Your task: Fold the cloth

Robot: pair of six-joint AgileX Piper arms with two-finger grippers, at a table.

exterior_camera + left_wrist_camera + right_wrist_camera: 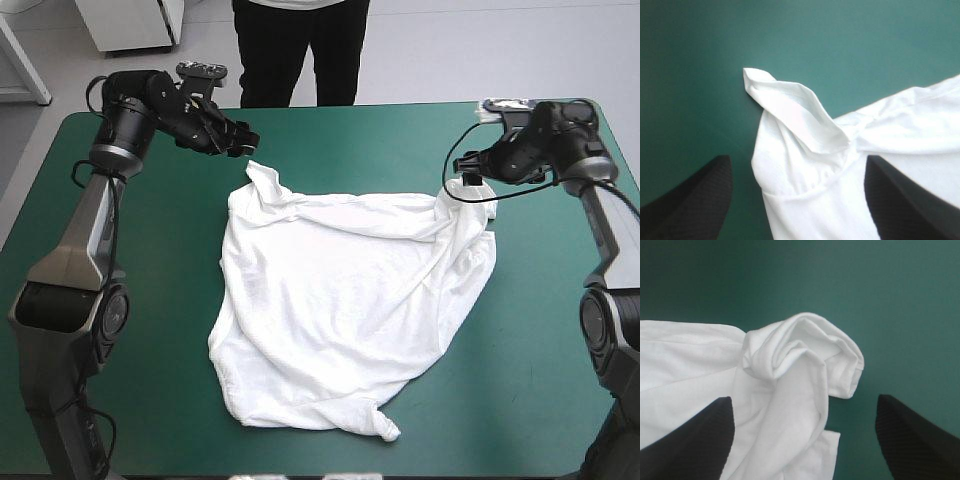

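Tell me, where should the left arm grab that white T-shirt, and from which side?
Probably the raised fold at the far left corner of the T-shirt, from above. It peaks up off the teal-green cover, so it can be pinched from both sides, and the open left tool hangs close by it.

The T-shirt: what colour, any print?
Plain white T-shirt, no print visible; clearest in the high view.

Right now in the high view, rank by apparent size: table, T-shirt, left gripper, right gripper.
1. table, fills most of the view
2. T-shirt, spread over the table's middle
3. left gripper and right gripper: both small and too alike to rank
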